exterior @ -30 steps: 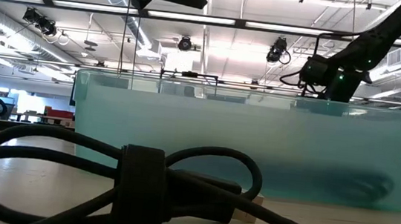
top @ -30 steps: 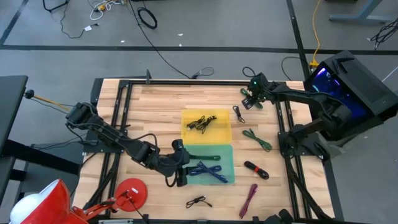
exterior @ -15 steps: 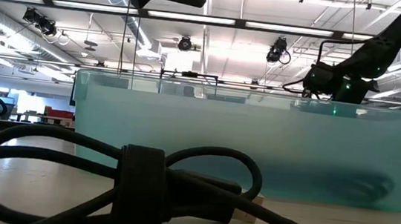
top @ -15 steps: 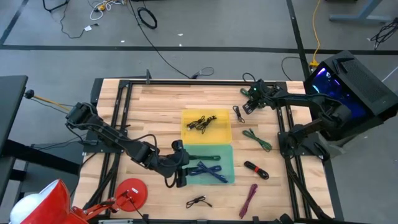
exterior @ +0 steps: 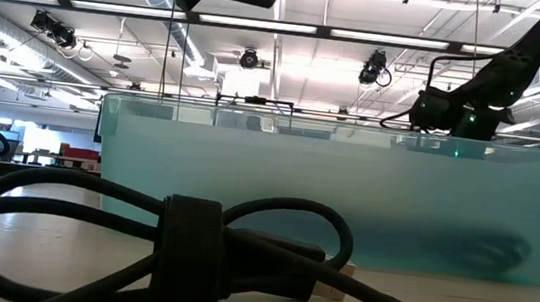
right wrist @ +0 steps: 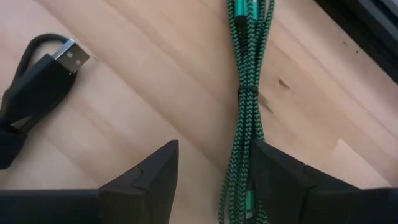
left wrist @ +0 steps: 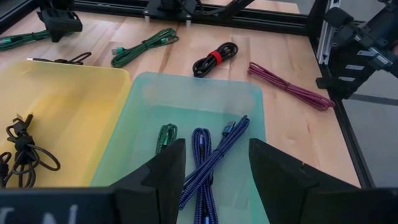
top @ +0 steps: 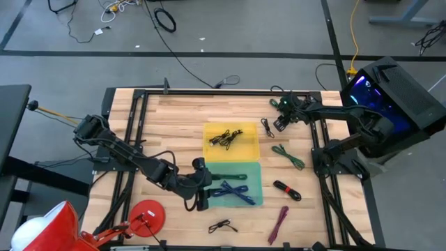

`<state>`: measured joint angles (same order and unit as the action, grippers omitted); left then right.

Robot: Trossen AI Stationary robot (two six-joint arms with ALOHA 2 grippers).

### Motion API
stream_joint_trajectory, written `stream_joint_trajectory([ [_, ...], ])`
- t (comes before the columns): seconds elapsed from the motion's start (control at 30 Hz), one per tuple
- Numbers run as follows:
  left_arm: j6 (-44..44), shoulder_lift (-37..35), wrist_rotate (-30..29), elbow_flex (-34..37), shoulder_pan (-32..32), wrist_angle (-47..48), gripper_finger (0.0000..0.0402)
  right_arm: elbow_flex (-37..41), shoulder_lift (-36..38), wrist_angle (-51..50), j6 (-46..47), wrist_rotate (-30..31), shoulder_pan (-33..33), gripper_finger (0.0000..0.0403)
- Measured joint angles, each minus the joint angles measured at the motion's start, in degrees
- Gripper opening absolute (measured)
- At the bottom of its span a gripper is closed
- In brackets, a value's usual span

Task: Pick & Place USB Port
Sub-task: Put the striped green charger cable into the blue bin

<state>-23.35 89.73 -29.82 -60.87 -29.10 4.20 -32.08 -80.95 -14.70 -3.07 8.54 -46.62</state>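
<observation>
Now: right gripper (right wrist: 214, 180) open over green cable (right wrist: 249, 106) | centre on its tie, then descend (avoid black cable (right wrist: 37, 87)) | left gripper (left wrist: 214, 174) open, waiting above green bin (left wrist: 255, 99).

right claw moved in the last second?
Yes. In the high view the right claw has shifted slightly toward the yellow bin, open over the green cable.

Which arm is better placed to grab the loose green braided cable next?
Right. Its open end effector hovers beside the green braided cable, which fills its wrist view. The left end effector sits at the teal bin, across the table.
</observation>
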Motion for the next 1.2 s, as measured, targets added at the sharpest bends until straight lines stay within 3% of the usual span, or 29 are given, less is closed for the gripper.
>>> stream_joint_trajectory([
  [0.2, 0.0, 0.0, 0.0, 0.0, 0.0, 0.1, 0.0181, 0.0, 0.0, -1.3, -1.1, -0.5, 0.2, 0.0175],
  [0.3, 0.0, 0.0, 0.0, 0.0, 0.0, 0.1, 0.0181, 0.0, 0.0, -1.3, -1.7, -0.6, 0.2, 0.0120],
  [0.43, 0.0, 0.0, 0.0, 0.0, 0.0, 0.1, 0.0181, 0.0, 0.0, -1.5, -1.8, -0.6, 0.2, 0.0018],
  [0.53, 0.1, 0.0, -0.4, 0.0, 0.0, 0.1, 0.0181, -0.2, 0.0, -1.3, -0.6, -1.1, 0.2, 0.0008],
  [0.7, 0.5, 0.0, -0.5, 0.0, 0.0, 0.1, 0.0181, -2.2, 0.4, -2.1, 1.3, -7.6, 0.3, 0.0002],
  [1.2, 0.6, 0.0, -3.6, 0.0, 0.0, 0.3, 0.0181, -18.7, 10.7, -19.8, 5.6, -8.2, 8.8, 0.0000],
])
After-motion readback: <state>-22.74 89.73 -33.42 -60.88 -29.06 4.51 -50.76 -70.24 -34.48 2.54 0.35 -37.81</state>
